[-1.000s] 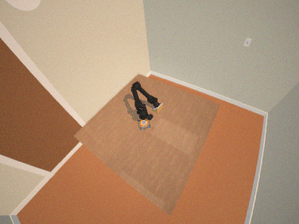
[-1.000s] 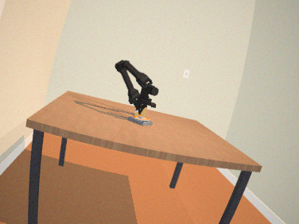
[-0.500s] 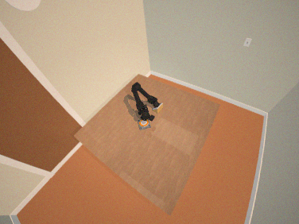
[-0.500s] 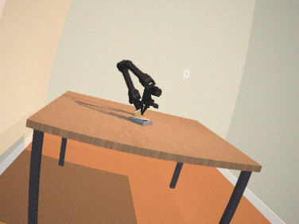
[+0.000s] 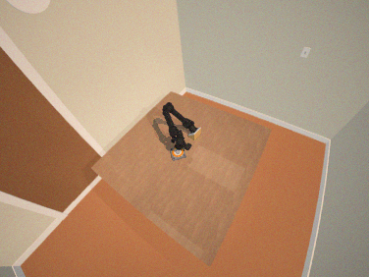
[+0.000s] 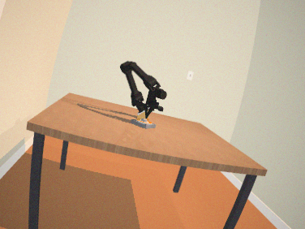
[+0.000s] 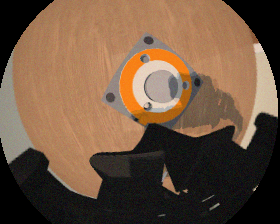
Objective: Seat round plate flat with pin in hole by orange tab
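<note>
Wrist view, left to right. The grey square metal base [image 7: 151,85] sits a bit above centre on the brown wooden tabletop [image 7: 75,60], w/ dark corner holes at roughly 12, 3 and 9 o'clock of the plate. On it lies the round orange plate [image 7: 133,86], a ring w/ small holes, around the pale grey central post [image 7: 156,86]. I can't pick out the orange tab or the pin for sure at this res; the plate's edge at about 6–7 o'clock looks squared off and could be the tab, but that's a guess. Whether the plate is flat or riding up, can't tell from here.

The black parallel-jaw gripper [image 7: 164,153] fills the bottom of the view, its fingers together w/ nothing between them. The tip sits right at the plate's lower rim, approx 6 o'clock of the post; touching or just above, can't tell.

What matters for you: the plate lies at 12 o'clock from the gripper, straight ahead and very near, so the closed tip is placed to nudge the rim sideways and spin the plate about the post. Judgement: you're mid-rotation, hole prob not yet over the pin. Push tangentially, not toward the post, else the plate jams.

Exterior view: black arm [image 6: 135,81] folded over, gripper [image 6: 147,115] down on the fixture near mid-tabletop. Top view agrees; arm [image 5: 172,120] hunched over the plate [image 5: 178,153].
</note>
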Tool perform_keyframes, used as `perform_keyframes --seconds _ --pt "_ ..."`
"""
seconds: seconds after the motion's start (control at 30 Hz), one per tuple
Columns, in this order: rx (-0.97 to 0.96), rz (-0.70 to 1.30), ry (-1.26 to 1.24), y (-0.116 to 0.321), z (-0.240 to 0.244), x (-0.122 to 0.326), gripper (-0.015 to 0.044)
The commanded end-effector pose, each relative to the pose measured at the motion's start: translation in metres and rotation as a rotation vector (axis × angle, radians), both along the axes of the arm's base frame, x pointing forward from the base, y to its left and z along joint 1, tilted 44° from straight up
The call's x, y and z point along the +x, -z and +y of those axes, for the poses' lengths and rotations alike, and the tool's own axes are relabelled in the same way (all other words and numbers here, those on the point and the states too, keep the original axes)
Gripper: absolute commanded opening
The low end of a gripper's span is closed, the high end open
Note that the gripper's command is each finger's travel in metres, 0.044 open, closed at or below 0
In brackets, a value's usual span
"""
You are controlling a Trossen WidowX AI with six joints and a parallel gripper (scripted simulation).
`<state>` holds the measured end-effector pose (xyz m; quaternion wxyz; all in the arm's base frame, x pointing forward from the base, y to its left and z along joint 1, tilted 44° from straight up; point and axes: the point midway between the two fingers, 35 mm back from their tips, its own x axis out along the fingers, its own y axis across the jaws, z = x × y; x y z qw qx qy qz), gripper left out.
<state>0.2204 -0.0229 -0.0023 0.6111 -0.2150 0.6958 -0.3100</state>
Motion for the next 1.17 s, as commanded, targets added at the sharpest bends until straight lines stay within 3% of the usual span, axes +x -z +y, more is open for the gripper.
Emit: perform_keyframes --seconds 0.0,0.43,1.13 --pt "0.003 -0.006 0.004 0.002 0.002 0.002 0.0" --pt "0.005 -0.005 0.004 -0.032 0.033 0.008 0.0" --pt "0.004 -0.004 -0.002 -0.027 0.029 0.008 0.0"
